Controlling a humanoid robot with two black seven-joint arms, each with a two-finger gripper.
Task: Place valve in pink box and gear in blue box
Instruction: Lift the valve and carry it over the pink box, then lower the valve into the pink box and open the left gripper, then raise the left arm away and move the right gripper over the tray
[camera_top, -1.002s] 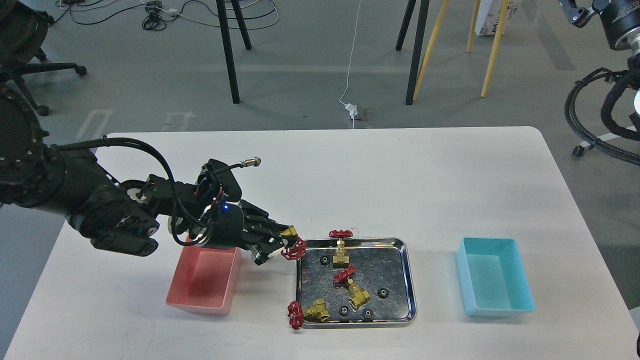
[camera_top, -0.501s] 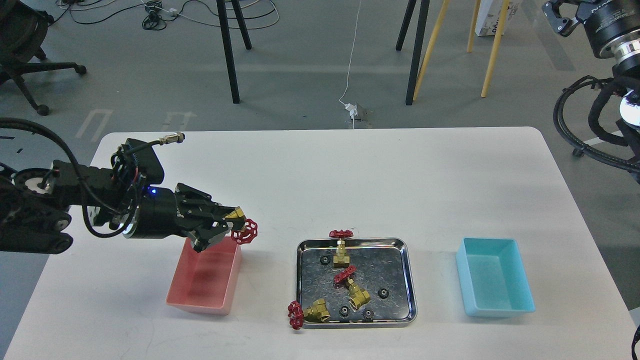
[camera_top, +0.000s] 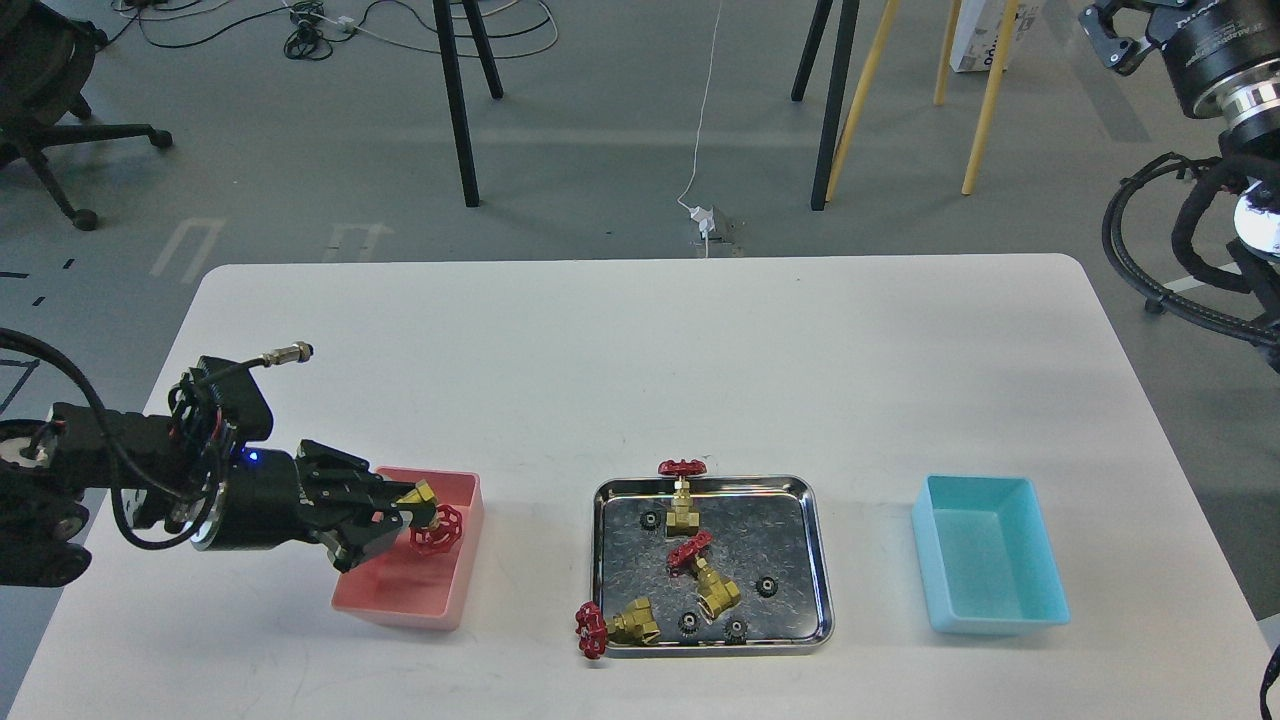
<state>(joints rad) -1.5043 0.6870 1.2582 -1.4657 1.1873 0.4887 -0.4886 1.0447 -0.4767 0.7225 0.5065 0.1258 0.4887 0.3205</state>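
My left gripper (camera_top: 405, 515) is shut on a brass valve (camera_top: 430, 520) with a red handwheel and holds it over the pink box (camera_top: 400, 600), above its inside. Three more valves are at the steel tray (camera_top: 812, 560): one upright at its far edge (camera_top: 683, 495), one lying in the middle (camera_top: 705, 575), one hanging over the front left rim (camera_top: 615, 625). Several tiny black gears (camera_top: 766, 587) lie in the tray. The blue box (camera_top: 985, 570) stands empty to the right. My right gripper (camera_top: 1105, 40) is at the top right corner, far from the table; its fingers cannot be told apart.
The white table (camera_top: 640, 350) carries the pink box, the steel tray and the blue box in a row near its front edge. Chair and easel legs and cables stand on the floor beyond the far edge.
My left gripper has carried the valve from the tray's left edge leftward, and it now hangs over the pink box. The right arm shifted slightly at the top right.
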